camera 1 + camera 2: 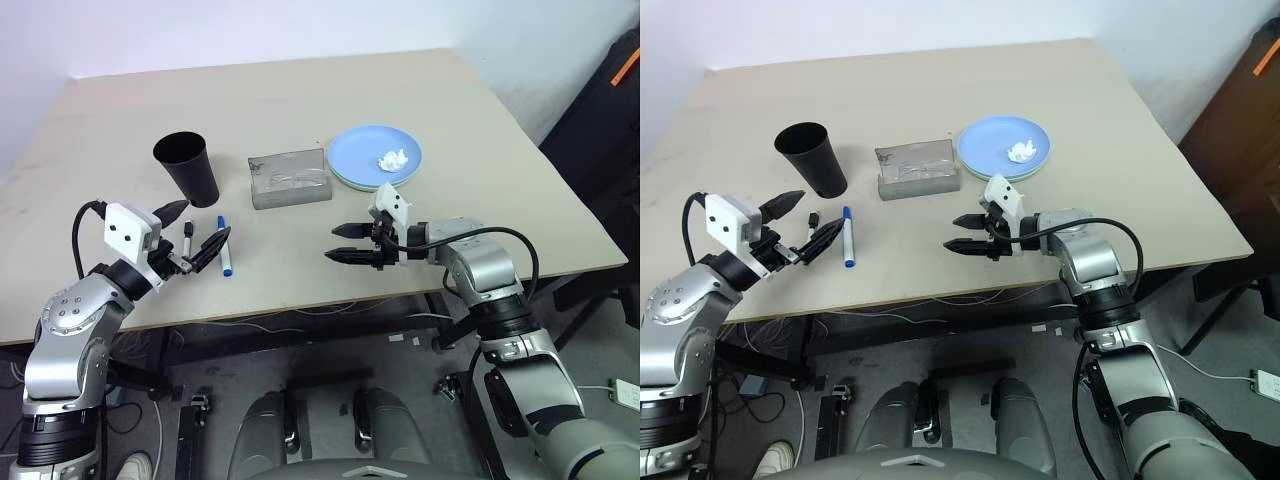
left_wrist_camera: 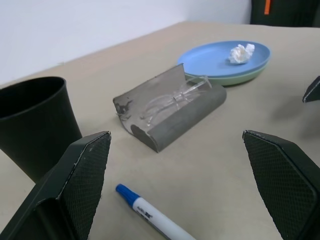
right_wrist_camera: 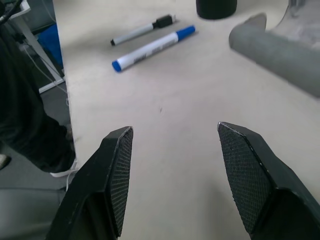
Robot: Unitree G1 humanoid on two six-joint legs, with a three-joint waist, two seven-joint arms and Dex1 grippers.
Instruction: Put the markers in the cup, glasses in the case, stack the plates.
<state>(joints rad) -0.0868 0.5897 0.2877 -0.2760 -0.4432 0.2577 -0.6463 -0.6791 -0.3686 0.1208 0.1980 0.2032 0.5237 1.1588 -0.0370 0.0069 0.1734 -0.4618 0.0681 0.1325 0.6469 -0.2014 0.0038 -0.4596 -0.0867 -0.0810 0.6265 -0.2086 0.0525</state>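
The black cup (image 1: 187,167) stands upright at the back left. Two markers lie on the table in front of it, one with a black cap (image 1: 187,240) and one with a blue cap (image 1: 225,246). My left gripper (image 1: 203,225) hovers open and empty just over them. The grey case (image 1: 290,180) lies with its lid up, the clear glasses (image 2: 170,97) inside it. The light blue plate (image 1: 375,152) rests on the mint green plate (image 2: 245,77). My right gripper (image 1: 333,244) is open and empty, pointing left, in front of the case.
A crumpled white paper wad (image 1: 393,159) sits on the blue plate. The table's front edge (image 1: 300,300) runs just below both grippers. Cables and chair legs show on the floor beneath.
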